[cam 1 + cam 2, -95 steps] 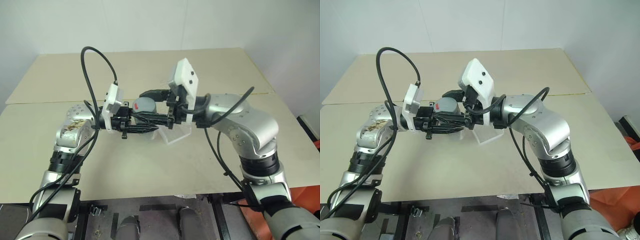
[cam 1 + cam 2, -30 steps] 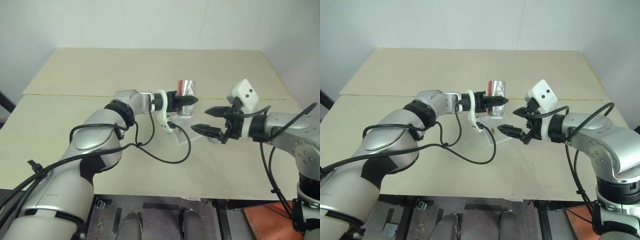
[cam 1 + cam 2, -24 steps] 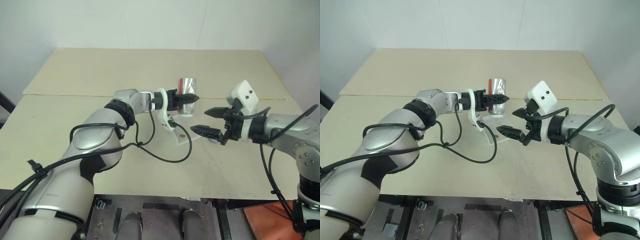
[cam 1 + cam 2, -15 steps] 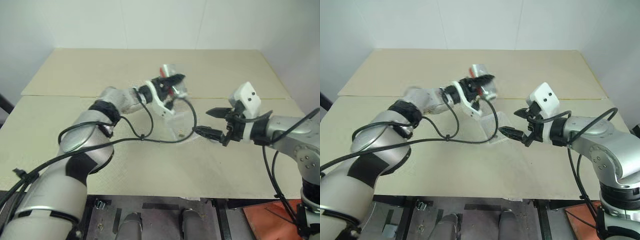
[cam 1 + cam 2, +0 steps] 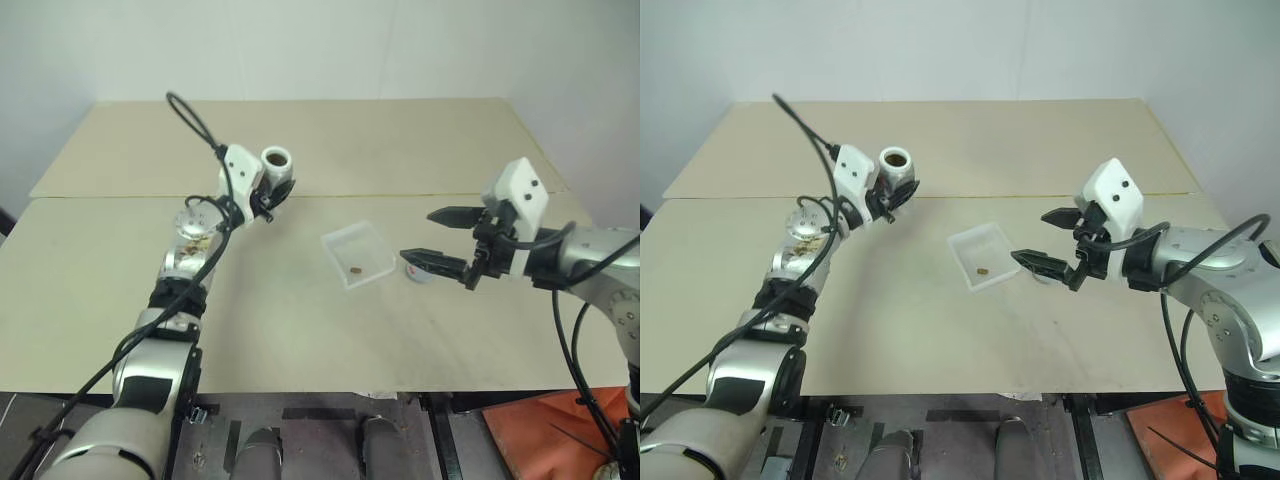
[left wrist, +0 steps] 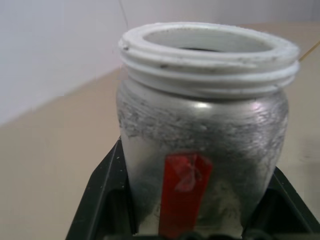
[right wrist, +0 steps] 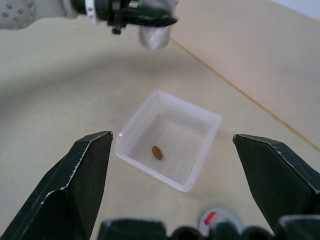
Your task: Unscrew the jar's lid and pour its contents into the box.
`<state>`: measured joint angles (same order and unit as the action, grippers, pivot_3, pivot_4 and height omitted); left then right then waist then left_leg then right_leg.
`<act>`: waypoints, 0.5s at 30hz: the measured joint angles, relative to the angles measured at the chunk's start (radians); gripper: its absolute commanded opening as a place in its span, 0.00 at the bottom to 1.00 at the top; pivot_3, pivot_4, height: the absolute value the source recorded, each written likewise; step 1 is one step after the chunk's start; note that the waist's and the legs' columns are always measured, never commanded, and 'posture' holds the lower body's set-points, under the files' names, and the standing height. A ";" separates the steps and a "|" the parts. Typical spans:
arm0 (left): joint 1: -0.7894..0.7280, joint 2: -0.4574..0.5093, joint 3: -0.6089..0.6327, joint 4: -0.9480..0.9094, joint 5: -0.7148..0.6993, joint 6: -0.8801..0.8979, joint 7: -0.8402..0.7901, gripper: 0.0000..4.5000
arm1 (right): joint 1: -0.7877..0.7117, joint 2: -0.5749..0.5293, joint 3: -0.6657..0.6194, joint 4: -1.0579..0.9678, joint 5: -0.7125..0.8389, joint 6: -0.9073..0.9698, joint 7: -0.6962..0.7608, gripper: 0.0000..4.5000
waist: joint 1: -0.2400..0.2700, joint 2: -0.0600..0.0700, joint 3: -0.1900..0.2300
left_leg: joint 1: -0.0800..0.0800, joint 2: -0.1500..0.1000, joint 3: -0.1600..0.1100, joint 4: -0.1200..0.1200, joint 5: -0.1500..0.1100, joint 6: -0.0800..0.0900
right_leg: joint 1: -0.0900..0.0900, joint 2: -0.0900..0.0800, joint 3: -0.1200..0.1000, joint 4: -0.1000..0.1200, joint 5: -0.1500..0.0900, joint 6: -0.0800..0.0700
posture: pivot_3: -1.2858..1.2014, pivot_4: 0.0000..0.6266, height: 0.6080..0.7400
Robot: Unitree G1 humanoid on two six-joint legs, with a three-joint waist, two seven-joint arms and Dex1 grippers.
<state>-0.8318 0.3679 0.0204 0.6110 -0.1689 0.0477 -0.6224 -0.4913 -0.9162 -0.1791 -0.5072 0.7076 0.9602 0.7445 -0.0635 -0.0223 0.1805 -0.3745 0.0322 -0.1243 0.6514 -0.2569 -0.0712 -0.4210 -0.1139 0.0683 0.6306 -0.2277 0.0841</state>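
Silvery-grey metal with a red label: this small round jar [image 5: 276, 166] sits upright between the two black fingers of the left tool [image 5: 272, 189], which is closed on its body. The white threaded mouth is uncovered and faces up, as the left wrist view shows. The left tool holds the jar above the beige table [image 5: 300, 310], near the seam line and well apart from the shallow clear plastic box [image 5: 359, 254], on the robot's left side of it.

The box rests on the table near the middle. One tiny brown bit [image 5: 354, 269] lies on its floor, so I judge that the pouring is already done, or at least partly done. Whether more remains in the jar I cannot tell; its inside looks dark.

The small round grey lid [image 5: 418, 272] lies flat on the table just beside the box, on the robot's right side. The right tool [image 5: 448, 240] hangs above it with its fingers spread wide and grips nothing.

So the unscrewing is finished, and the step in hand seems to be the one after the pour, with the jar upright again. The next move probably calls for setting the jar down on a free part of the table, keeping it upright, then opening the left tool. If some contents are left inside, the jar must first go over the box and tip.
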 measured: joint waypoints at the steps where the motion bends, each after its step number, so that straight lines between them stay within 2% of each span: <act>1: 0.022 -0.001 0.007 -0.018 -0.012 0.031 0.002 0.43 | 0.004 -0.004 -0.005 0.000 0.001 -0.001 0.004 0.99 | -0.002 0.000 0.000 | 0.001 0.000 0.000 0.000 0.000 0.000 | 0.000 0.000 0.000 -0.001 0.000 0.000 | 0.52 0.24 1.00; 8: 0.098 -0.029 0.062 -0.086 -0.067 0.148 0.041 0.43 | 0.027 -0.019 -0.038 0.001 0.009 -0.005 0.020 0.99 | -0.003 0.000 0.000 | 0.001 0.000 0.000 0.000 0.000 0.000 | 0.001 0.000 0.000 -0.001 0.000 0.000 | 0.52 0.24 1.00; 15: 0.135 -0.044 0.064 -0.093 -0.067 0.172 0.052 0.95 | 0.032 -0.020 -0.045 -0.007 0.023 -0.004 0.016 1.00 | -0.002 0.000 0.000 | 0.001 0.000 0.000 0.000 0.000 0.000 | 0.001 0.000 0.000 -0.001 0.000 0.000 | 0.52 0.24 1.00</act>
<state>-0.6971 0.3236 0.0843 0.5177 -0.2363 0.2198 -0.5708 -0.4596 -0.9362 -0.2244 -0.5140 0.7306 0.9558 0.7605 -0.0660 -0.0223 0.1805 -0.3735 0.0320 -0.1242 0.6515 -0.2571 -0.0710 -0.4202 -0.1138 0.0685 0.6298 -0.2276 0.0839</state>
